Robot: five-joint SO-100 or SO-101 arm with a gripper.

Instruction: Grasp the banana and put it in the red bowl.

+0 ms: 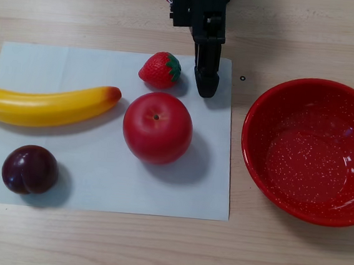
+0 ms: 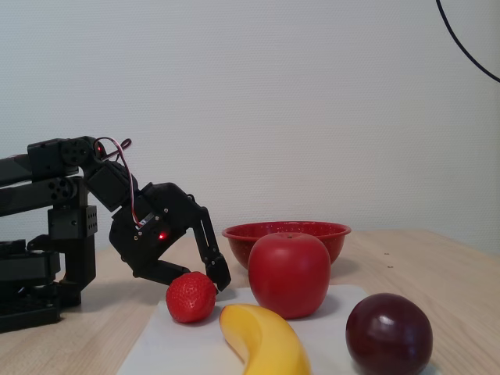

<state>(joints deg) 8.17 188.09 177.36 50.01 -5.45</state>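
Note:
The yellow banana (image 1: 45,105) lies on the white paper sheet at the left, orange-red tip toward the apple; it also shows in the fixed view (image 2: 262,340). The red bowl (image 1: 313,150) stands empty on the table to the right of the sheet, and behind the apple in the fixed view (image 2: 286,231). My black gripper (image 1: 206,88) hangs low near the sheet's far edge, just right of the strawberry, far from the banana. In the fixed view the gripper (image 2: 217,281) looks open and empty.
On the white paper sheet (image 1: 97,181) lie a strawberry (image 1: 160,69), a red apple (image 1: 157,127) and a dark plum (image 1: 29,169). The apple sits between banana and bowl. The arm's base (image 2: 39,258) stands at the left in the fixed view.

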